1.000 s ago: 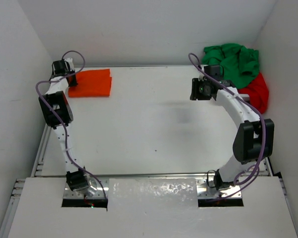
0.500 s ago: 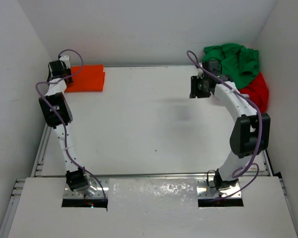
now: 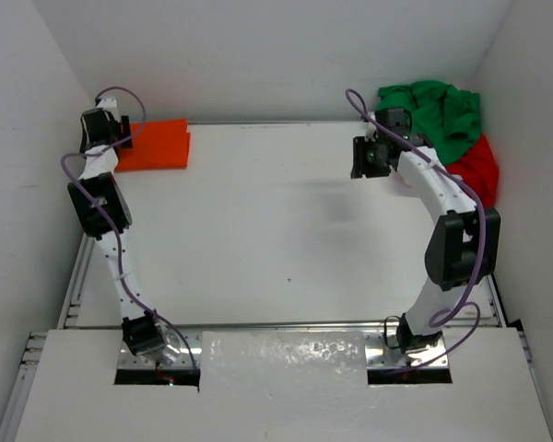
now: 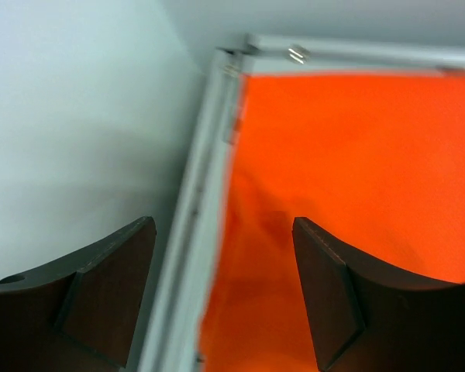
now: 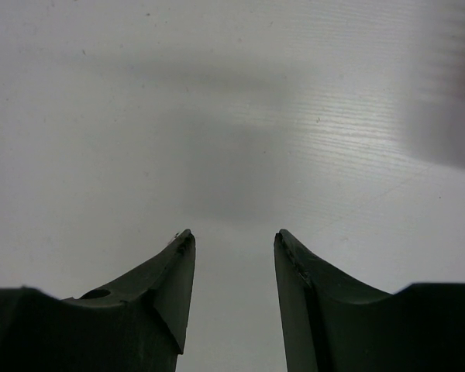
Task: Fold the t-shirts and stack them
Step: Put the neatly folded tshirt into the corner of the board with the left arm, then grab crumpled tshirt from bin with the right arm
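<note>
A folded orange t-shirt [image 3: 157,145] lies flat in the table's far left corner. In the left wrist view its left edge [image 4: 356,155] runs along the metal rail. My left gripper [image 3: 122,140] [image 4: 223,225] hovers over that edge, open, its jaws straddling the rail and the cloth and holding nothing. A crumpled green t-shirt [image 3: 438,115] is heaped at the far right, and a red t-shirt [image 3: 479,170] lies just in front of it. My right gripper [image 3: 360,157] [image 5: 232,236] hangs open above bare table, left of the green heap.
White walls enclose the table on the left, back and right. A metal rail [image 4: 190,217] borders the table's left edge, right beside the orange shirt. The white tabletop [image 3: 276,221] stretches between the two arms.
The left gripper slid the orange shirt left into the corner, then opened and let it go. The right gripper shifted slightly toward the back.
</note>
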You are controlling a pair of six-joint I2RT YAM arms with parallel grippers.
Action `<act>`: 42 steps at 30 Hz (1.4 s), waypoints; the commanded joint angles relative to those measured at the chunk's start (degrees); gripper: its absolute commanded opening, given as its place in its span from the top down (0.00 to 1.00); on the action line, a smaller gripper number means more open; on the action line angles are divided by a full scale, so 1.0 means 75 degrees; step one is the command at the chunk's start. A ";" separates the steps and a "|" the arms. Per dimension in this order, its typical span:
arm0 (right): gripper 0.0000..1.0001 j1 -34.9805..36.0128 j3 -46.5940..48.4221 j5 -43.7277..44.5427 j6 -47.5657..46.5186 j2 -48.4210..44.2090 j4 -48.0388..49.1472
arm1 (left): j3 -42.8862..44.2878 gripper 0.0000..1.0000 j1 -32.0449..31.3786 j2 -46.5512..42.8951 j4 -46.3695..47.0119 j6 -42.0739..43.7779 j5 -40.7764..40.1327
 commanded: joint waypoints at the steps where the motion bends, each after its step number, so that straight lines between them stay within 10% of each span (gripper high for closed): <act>1: 0.56 0.0022 0.0066 -0.0185 -0.0107 -0.0126 0.0150 | 0.0553 0.30 0.0078 -0.0300 0.0613 -0.0451 -0.1221; 26: 0.56 -0.0188 0.1703 0.0678 0.0198 0.0283 -0.0750 | 0.0436 0.34 0.0008 -0.0405 0.0756 -0.0592 -0.1260; 34: 0.90 -0.2238 0.3837 0.0914 0.1474 0.1838 -0.0354 | -0.0754 0.34 -0.0682 -0.2698 -0.1237 -0.0043 0.0849; 36: 0.57 -0.2520 0.4560 0.1800 0.1324 0.2379 -0.0050 | -0.1377 0.34 -0.1125 -0.3367 -0.1600 0.0472 0.1119; 42: 0.25 -0.3013 0.5796 0.3467 0.0878 0.4361 0.1413 | -0.2281 0.35 -0.1843 -0.4202 -0.3626 0.0662 0.2302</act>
